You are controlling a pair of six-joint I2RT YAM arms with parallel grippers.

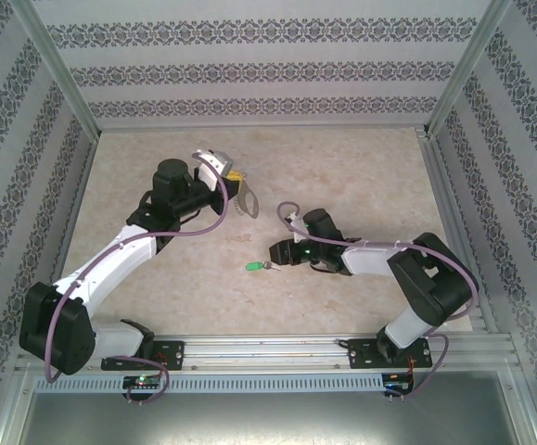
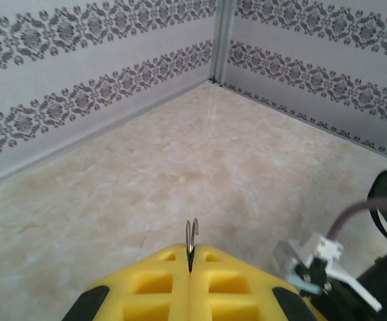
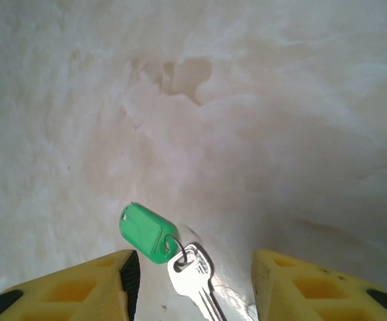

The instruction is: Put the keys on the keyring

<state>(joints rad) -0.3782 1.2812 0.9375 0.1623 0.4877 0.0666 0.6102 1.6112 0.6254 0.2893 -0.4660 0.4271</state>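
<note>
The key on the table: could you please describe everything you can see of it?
The key is small and of silver metal, its head joined by a thin ring to a bright green plastic tag with rounded corners. It lies flat on the beige table, tag pointing away from the right wrist camera, blade running out of that view's bottom edge. It sits below the yellow fingers of the open right gripper, touching neither.

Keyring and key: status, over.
Left tool shut on keyring. Right tool open near green key on table. Nothing in the way.
</note>
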